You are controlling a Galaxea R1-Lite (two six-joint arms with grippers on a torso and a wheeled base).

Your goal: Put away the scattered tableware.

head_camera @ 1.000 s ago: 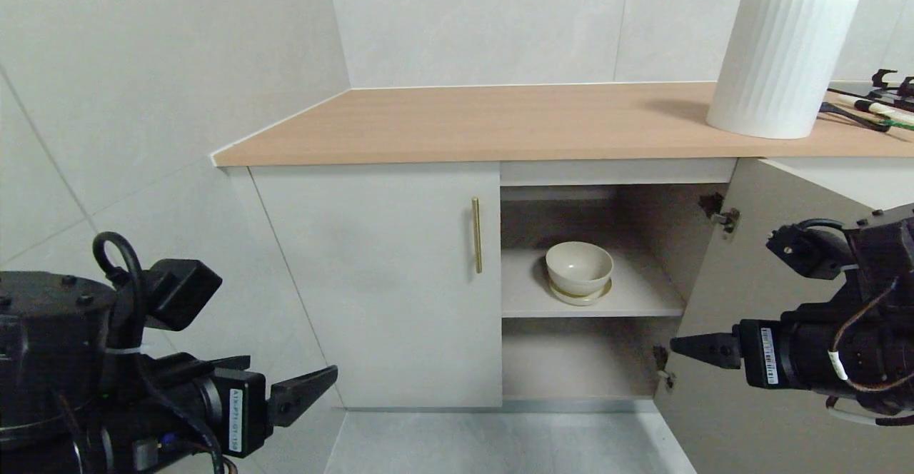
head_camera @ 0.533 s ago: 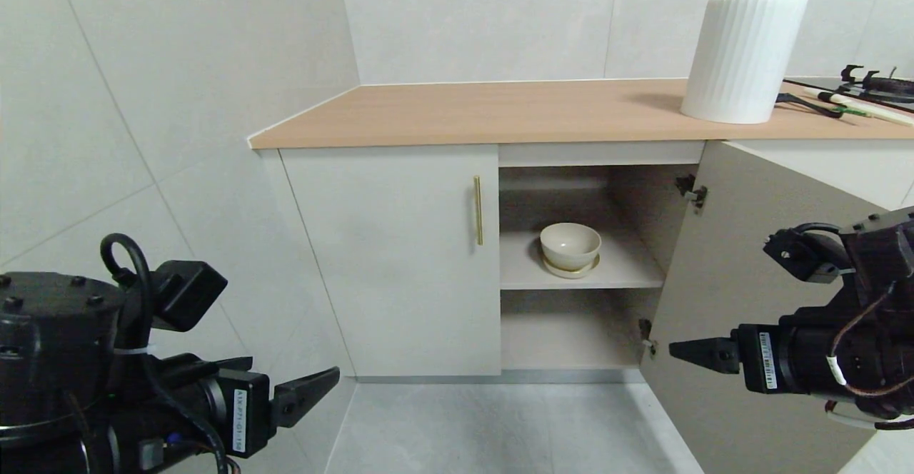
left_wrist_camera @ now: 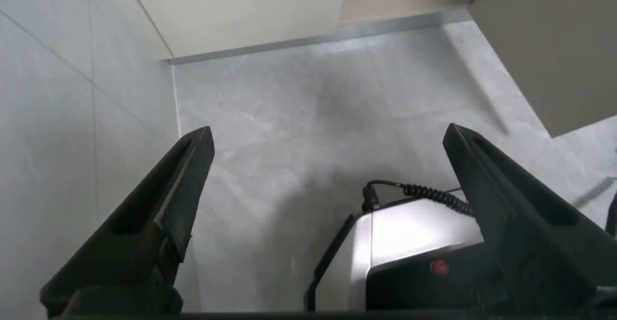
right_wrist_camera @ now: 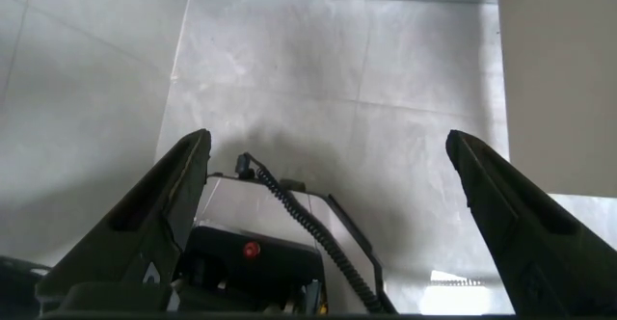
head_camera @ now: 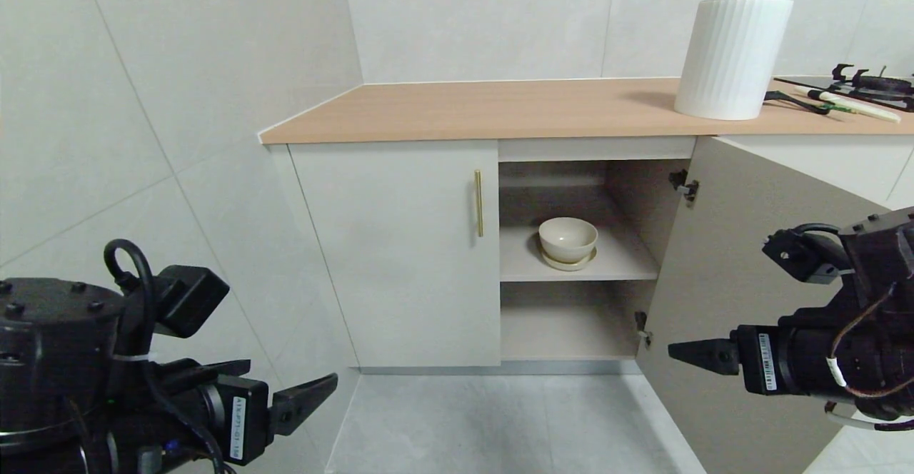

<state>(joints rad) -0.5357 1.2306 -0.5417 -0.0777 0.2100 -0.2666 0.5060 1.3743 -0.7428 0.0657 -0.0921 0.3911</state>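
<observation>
Black left tool (left_wrist_camera: 326, 137) and right tool (right_wrist_camera: 328, 139) both gape wide, gripping nothing, while the cream bowl (head_camera: 568, 235) sits upright on its saucer (head_camera: 568, 265) on the cabinet shelf (head_camera: 623, 269).

The head camera looks forward and down, from a little way back, at the cabinet (head_camera: 400, 245) under the desk (head_camera: 500, 110). The left hand (head_camera: 293, 382) and right hand (head_camera: 703, 355) sit low at its sides. Each wrist camera sits just behind its own hand, facing steeply down at the floor (left_wrist_camera: 318, 98). All three views share the floor before the cabinet and the open door (head_camera: 721, 281).
</observation>
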